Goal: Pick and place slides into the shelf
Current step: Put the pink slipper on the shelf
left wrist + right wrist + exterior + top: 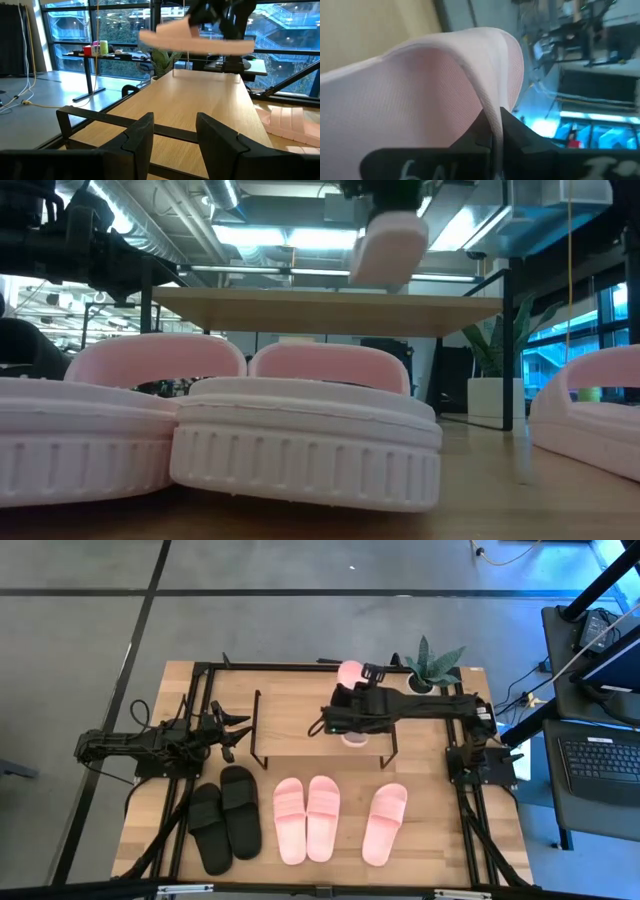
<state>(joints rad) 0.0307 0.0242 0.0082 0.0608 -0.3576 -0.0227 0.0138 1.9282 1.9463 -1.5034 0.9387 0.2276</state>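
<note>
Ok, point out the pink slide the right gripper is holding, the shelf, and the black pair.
held pink slide (200, 42), left wrist view, on its sole edge.
shelf (300, 715), high view, on a bare part of its top board.
black pair (240, 812), high view, on the right black slide's strap.

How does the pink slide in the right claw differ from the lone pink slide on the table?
The held pink slide hangs in the air above the shelf, pinched by its strap in the right claw. The lone pink slide lies flat, sole down, on the table, in front of the shelf, untouched. Both look alike in colour and shape.
</note>
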